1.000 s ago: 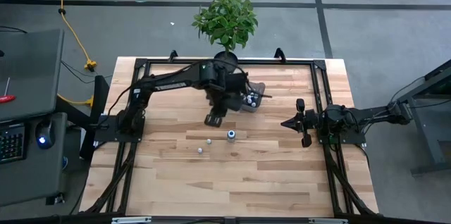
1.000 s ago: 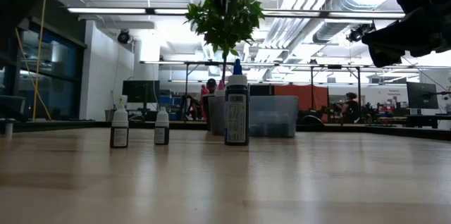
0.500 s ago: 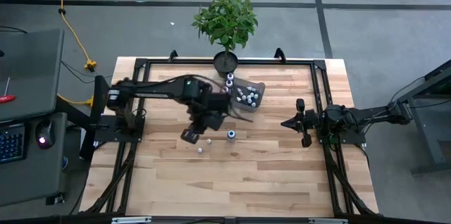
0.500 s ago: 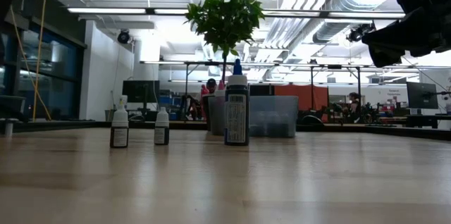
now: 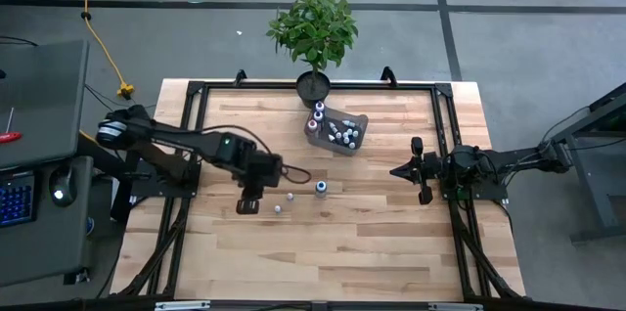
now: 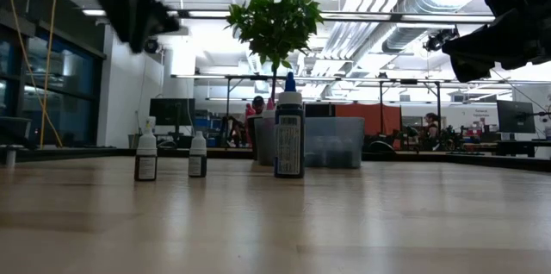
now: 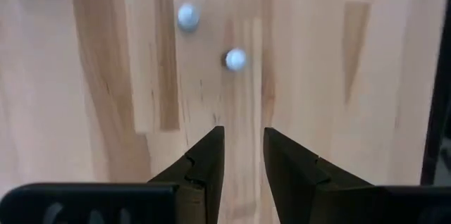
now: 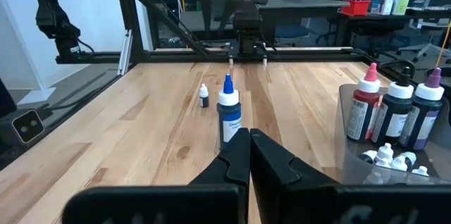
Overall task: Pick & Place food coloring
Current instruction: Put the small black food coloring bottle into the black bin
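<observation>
While most of the food coloring bottles (image 5: 337,135) are gathered in the clear plastic bin (image 5: 354,143) seen just above the middle of the high view, three are left standing upright on the bare tabletop (image 5: 372,243) below it. A blue-capped bottle (image 5: 321,187) is seen near the centre of the high view, and in the low view it (image 6: 288,136) is the largest bottle, near the centre, in front of the bin (image 6: 331,142). Two small white-capped bottles (image 5: 290,196) and (image 5: 277,208) are set to its lower left in the high view; in the low view they (image 6: 197,153) and (image 6: 145,149) are lined up at the left, apart from each other and from the blue-capped one. The left claw (image 5: 247,204) is held above the tabletop at centre-left of the high view, just left of the two small bottles; in the left wrist view its fingers (image 7: 203,171) are parted by a narrow gap with nothing between them, and the two white caps (image 7: 235,58) and (image 7: 187,16) are seen in the upper part of the frame ahead of the fingertips. The right claw (image 5: 399,169) is held at the right of the high view, well apart from the bottles, with its fingers pressed together on nothing, as shown in the right wrist view (image 8: 249,137). A potted plant (image 5: 314,29) is placed at the top-centre edge of the tabletop, just above the bin.
</observation>
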Controlling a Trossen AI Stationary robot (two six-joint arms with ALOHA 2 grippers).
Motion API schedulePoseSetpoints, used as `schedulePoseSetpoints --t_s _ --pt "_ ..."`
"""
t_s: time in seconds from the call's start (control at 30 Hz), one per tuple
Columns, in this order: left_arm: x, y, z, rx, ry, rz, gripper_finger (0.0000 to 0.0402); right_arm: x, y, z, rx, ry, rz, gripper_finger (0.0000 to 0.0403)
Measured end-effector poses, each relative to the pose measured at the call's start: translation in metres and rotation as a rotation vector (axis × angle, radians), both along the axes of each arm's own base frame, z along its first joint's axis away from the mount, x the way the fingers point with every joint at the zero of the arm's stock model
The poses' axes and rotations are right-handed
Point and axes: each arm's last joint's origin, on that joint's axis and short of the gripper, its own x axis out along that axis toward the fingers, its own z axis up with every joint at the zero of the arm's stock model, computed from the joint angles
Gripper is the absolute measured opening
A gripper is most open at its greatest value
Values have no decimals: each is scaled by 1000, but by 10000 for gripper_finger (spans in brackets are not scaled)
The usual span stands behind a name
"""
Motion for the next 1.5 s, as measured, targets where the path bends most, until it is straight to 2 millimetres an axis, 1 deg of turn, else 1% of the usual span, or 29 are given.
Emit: schedulePoseSetpoints --t_s 0.1,0.2,0.33,0.47,0.57,0.63,0.77,0.87,0.97,1.1,1.33,1.4,1.5 --pt "-7 -5 -13 5 44 70 97 0 0 0 0 0 0 2" --pt "-10 -10 -21 19 76 147 97 0 0 0 0 0 0 3" --pt "-3 -15 -28 24 75 324 97 0 0 0 0 0 0 2" --pt "7 -17 -36 -2 65 452 97 0 0 0 0 0 0 2" --pt "16 -21 -45 -56 85 459 97 0 0 0 0 0 0 3" --pt "22 -26 -52 -66 91 462 97 0 0 0 0 0 0 2" --pt "32 -29 -65 -77 102 507 97 0 0 0 0 0 0 3" --pt "36 -29 -72 -65 116 519 97 0 0 0 0 0 0 2" --pt "37 -29 -74 -55 111 535 99 0 0 0 0 0 0 3" --pt "39 -29 -75 -67 100 548 125 0 0 0 0 0 0 2" --pt "42 -30 -77 -92 101 566 204 0 0 0 0 0 0 3" --pt "43 -31 -78 -90 104 566 218 0 0 0 0 0 0 2" --pt "45 -31 -85 -75 121 569 224 0 0 0 0 -1 0 3"
